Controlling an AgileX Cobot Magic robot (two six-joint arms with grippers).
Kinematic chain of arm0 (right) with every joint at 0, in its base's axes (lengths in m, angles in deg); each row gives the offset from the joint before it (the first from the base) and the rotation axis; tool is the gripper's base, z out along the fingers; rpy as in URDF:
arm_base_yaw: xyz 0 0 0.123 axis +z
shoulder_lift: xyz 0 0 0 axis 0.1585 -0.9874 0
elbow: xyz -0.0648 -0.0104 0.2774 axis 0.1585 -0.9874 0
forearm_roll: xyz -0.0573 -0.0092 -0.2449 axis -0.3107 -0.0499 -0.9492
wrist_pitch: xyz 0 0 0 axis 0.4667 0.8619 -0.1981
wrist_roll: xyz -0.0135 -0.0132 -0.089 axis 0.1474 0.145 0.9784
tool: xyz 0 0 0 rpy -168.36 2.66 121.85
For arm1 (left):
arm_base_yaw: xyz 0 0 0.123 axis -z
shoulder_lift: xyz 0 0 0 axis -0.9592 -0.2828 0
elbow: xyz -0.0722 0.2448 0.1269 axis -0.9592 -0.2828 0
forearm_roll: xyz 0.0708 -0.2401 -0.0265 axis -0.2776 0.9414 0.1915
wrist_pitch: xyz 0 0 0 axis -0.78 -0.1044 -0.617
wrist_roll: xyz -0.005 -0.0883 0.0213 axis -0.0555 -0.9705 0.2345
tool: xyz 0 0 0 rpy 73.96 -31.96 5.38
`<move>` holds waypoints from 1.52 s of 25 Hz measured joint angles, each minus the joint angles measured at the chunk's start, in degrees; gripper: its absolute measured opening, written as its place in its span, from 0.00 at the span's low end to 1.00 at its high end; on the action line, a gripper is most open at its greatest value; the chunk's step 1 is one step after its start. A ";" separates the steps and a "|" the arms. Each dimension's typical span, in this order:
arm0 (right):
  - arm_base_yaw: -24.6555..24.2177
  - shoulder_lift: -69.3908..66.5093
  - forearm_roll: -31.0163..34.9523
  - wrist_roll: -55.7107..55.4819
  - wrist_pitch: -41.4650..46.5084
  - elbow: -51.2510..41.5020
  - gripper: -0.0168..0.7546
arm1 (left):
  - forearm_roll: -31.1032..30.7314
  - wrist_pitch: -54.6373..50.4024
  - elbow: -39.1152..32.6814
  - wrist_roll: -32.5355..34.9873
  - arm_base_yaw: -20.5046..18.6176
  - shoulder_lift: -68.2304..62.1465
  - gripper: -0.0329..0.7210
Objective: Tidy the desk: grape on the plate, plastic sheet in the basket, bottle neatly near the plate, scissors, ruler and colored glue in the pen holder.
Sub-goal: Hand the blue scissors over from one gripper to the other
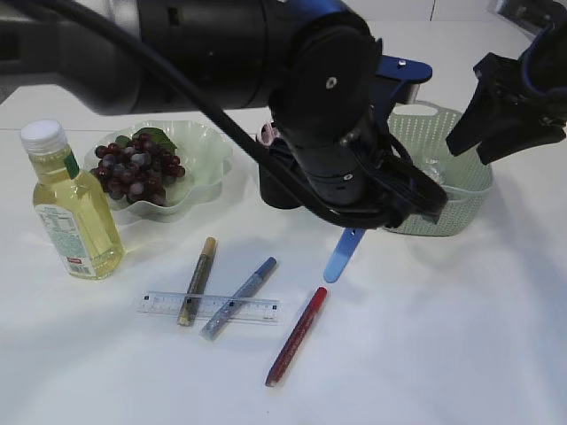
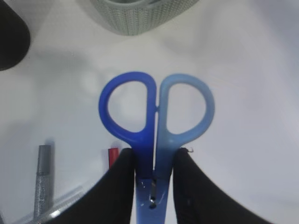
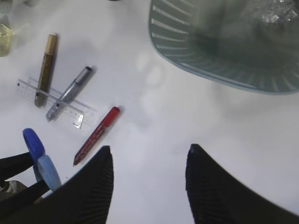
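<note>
From the outside camera I see my left arm, big and black, hanging over the middle of the white table [image 1: 461,354], and under it a blue tip of the scissors [image 1: 341,257] pokes down toward the table. The grapes [image 1: 135,168] sit on the pale green plate [image 1: 208,146], and the bottle [image 1: 71,208] of yellow liquid stands just beside that plate on its left. The clear ruler [image 1: 257,310] lies flat in front, with the gold glue pen [image 1: 198,279] and the silver glue pen [image 1: 239,297] lying under it, and the red glue pen [image 1: 297,336] lies near them on the right. The green basket [image 1: 461,199] stands at the back right, and my right gripper [image 1: 496,111] hangs above it. In the left wrist camera my left gripper [image 2: 154,182] is squeezed onto the scissors just below the two handle loops (one dark blue, one light blue), and the loops point toward the basket [image 2: 135,18]. In the right wrist camera the right gripper [image 3: 148,179] has its two black fingers [image 3: 96,186] spread apart with nothing between them, over bare table. The basket [image 3: 187,51] has something crinkly and clear inside; I cannot tell for sure if it is the plastic sheet.
</note>
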 joint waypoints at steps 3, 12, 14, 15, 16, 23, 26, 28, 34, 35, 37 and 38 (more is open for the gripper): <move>0.00 0.00 2.78 0.89 0.00 0.00 0.54 | -0.08 0.18 0.00 0.00 -0.86 0.66 0.29; 0.00 0.00 12.91 6.42 0.00 0.00 0.54 | -0.23 1.95 -0.03 0.00 -1.60 1.29 0.29; 0.00 0.00 13.85 7.14 0.00 0.00 0.54 | -0.23 2.25 -0.03 0.00 -1.93 1.29 0.29; 0.00 0.00 14.17 7.69 0.00 0.00 0.54 | -0.23 2.38 -0.03 0.00 -1.98 1.29 0.29; 0.00 0.00 14.72 8.08 0.00 0.00 0.54 | -0.23 2.51 -0.03 0.00 -1.98 1.29 0.29; 0.00 -0.03 20.13 11.03 -0.10 0.00 0.54 | -0.48 4.09 2.00 0.00 -2.07 1.29 0.29; 0.00 -0.03 20.80 11.38 -0.10 0.00 0.54 | -0.51 4.22 2.28 0.00 -2.40 1.29 0.29; 0.00 -0.03 21.09 11.50 -0.10 0.00 0.54 | -0.61 4.35 2.38 0.00 -2.54 1.29 0.29; 0.00 -0.03 23.09 12.72 -0.10 0.00 0.54 | -0.61 6.51 2.38 0.00 -2.54 1.29 0.29; 0.00 -0.03 23.53 13.01 -0.10 0.00 0.54 | -0.61 6.78 2.38 0.00 -2.54 1.29 0.29; 0.00 -0.03 23.93 13.37 -0.10 0.00 0.54 | -0.61 7.48 2.38 0.00 -2.54 1.29 0.29; 0.00 -0.03 23.93 13.49 -0.10 0.00 0.54 | -0.61 7.56 2.38 0.00 -2.54 1.29 0.29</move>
